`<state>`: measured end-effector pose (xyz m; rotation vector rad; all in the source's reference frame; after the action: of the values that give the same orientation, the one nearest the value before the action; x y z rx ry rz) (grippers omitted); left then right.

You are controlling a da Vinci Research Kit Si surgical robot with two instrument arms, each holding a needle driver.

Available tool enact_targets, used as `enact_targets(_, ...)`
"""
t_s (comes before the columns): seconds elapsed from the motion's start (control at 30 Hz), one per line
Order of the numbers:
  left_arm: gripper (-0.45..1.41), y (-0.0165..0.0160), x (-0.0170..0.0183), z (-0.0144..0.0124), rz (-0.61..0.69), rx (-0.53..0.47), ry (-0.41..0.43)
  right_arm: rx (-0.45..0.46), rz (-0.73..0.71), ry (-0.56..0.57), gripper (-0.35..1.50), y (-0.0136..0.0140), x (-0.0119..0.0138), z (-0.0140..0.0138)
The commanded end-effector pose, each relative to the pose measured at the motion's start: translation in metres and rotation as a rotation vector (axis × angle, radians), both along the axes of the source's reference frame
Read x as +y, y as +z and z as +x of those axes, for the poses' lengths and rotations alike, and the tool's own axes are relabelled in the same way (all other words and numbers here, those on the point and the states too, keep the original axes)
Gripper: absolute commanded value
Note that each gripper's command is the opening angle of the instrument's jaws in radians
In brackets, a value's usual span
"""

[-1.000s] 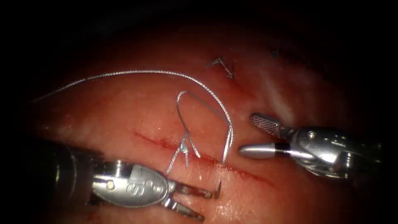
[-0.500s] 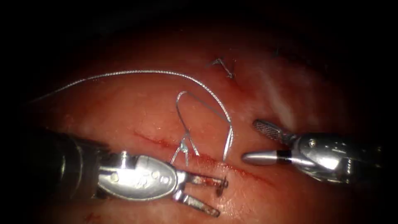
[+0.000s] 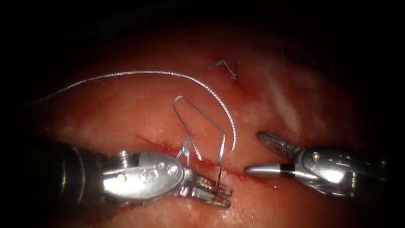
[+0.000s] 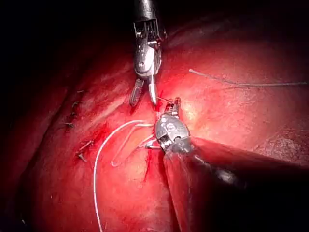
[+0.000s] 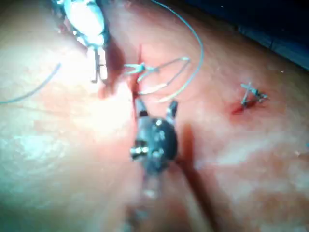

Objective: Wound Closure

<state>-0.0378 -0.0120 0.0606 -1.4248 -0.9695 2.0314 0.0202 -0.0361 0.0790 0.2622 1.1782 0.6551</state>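
Endoscope: left tool (image 3: 217, 195) clamped on needle (image 3: 218, 182) near its tip end, at the cut (image 3: 236, 171). Needle stands steeply up from the jaws, thread (image 3: 198, 82) running on from its top. Right tool (image 3: 259, 154) spread open, empty, right of the needle; left tool nearer.

Left wrist: left tool (image 4: 175, 107) closed at the cut, right tool (image 4: 143, 94) just beyond, open.

Right wrist: right tool (image 5: 155, 110) open, empty; left tool (image 5: 98, 68) beyond it across the cut.

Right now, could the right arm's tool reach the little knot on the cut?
Probably yes. The right tool sits open beside the cut, holding nothing, with the needle and its thread between it and the knot. The left tool, shut on the needle, lies close below the knot.
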Motion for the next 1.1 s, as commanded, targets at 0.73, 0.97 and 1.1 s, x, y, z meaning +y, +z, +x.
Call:
enact_targets(0.73, -0.45, -0.0064, 0.0037, -0.0002, 0.787, -0.111, 0.098, 0.004, 0.007, -0.01, 1.16, 0.0006, -0.0012, 0.001)
enact_targets(0.97, -0.45, -0.008, 0.0067, 0.0011, 0.571, -0.238, 0.093, 0.002, 0.018, -0.012, 1.14, 0.0002, -0.001, 0.0009)
enact_targets(1.1, -0.45, -0.0078, 0.0082, 0.0027, 0.286, -0.23, 0.003, 0.022, 0.029, -0.002, 0.98, -0.0015, -0.0002, 0.0001)
